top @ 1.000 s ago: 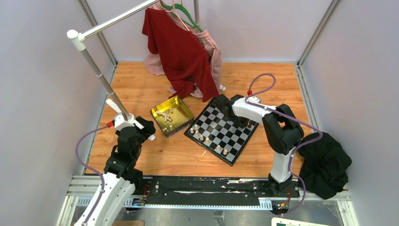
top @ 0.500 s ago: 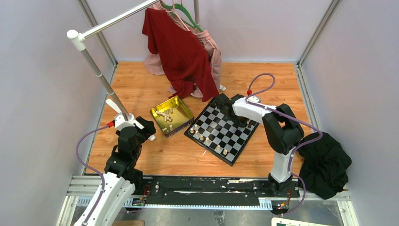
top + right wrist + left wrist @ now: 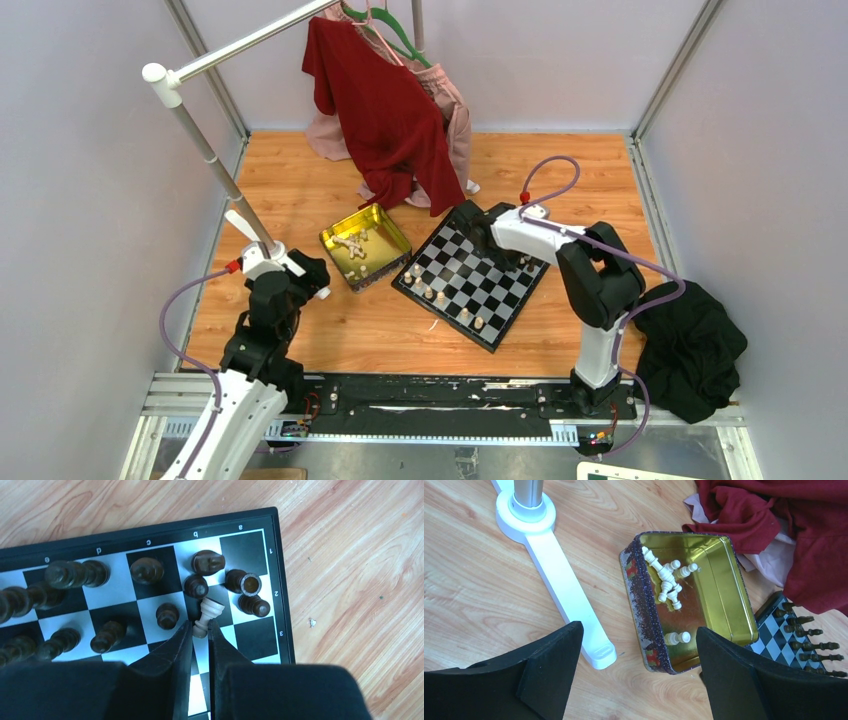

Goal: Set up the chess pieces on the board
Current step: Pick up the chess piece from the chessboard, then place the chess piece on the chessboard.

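**Overhead view.** The board [image 3: 470,285] lies corner-on upon the bench [image 3: 300,190], and the tin [image 3: 385,232] sits just beside its left corner. A row of cream pieces [image 3: 441,298] stands along the board's near-left edge. Your right arm [image 3: 540,235] reaches over the board's far-right edge and covers its own fingertips, so you cannot read the grip from here.

**Right wrist view.** This view supplies what the overhead hides. The right end effector [image 3: 199,626] has its fingers nearly together, clamped on the narrower end of a single cream piece [image 3: 210,609]. That piece is over the board near the corner marked a and 1, crowded by dark pieces [image 3: 196,585]. Its long axis is tilted, with the wider end pointing away from the fingertips toward that corner. Which end is the base you cannot tell.

**Left wrist view.** The left end effector [image 3: 639,630] has its fingers spread wide with nothing held between them, above the tin's wall farthest from the board. This view shows the tin's contents most clearly. Several loose pieces [image 3: 666,580] lie tangled on their sides, and one more lies apart from them. The board's corner, with a line of dark pieces on it, shows just beyond the tin.
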Controlling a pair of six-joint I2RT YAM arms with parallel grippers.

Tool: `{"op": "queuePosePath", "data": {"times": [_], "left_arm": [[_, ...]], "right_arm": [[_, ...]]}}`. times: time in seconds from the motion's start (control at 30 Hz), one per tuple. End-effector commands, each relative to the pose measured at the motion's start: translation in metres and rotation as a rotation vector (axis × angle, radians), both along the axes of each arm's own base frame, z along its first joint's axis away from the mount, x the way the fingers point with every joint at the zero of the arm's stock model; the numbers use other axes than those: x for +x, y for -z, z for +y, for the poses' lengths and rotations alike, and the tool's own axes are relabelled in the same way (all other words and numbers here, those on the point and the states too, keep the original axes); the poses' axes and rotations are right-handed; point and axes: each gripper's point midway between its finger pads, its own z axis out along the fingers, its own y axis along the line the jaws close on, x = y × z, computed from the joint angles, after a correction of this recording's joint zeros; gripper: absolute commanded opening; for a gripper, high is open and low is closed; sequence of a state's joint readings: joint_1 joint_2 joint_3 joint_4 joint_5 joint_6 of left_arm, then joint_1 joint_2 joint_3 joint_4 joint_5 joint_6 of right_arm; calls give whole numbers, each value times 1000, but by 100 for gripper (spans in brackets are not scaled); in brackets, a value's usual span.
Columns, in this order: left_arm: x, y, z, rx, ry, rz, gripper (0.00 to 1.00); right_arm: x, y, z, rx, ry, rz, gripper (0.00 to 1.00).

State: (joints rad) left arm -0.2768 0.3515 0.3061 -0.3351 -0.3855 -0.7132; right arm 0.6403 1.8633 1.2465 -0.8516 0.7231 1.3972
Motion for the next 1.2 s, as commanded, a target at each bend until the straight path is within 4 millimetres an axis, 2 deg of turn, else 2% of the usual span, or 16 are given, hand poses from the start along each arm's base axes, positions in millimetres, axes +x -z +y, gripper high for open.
{"op": "queuePosePath", "data": {"times": [0.0, 0.3, 0.5, 0.97, 1.17], "left_arm": [[-2, -7, 2, 6, -3, -22, 89], [-3, -13, 2, 3, -4, -31, 89], [-4, -19, 3, 1, -4, -40, 89], [-9, -27, 10, 29, -25, -38, 89], [-11, -29, 12, 40, -31, -38, 89]], "right_arm": [[-6, -12, 8, 10, -25, -19, 0], [-18, -24, 19, 64, -52, -31, 0], [-28, -34, 40, 201, -83, -48, 0], [-55, -16, 112, 677, -101, 16, 0], [-58, -10, 125, 797, -60, 21, 0]]}}
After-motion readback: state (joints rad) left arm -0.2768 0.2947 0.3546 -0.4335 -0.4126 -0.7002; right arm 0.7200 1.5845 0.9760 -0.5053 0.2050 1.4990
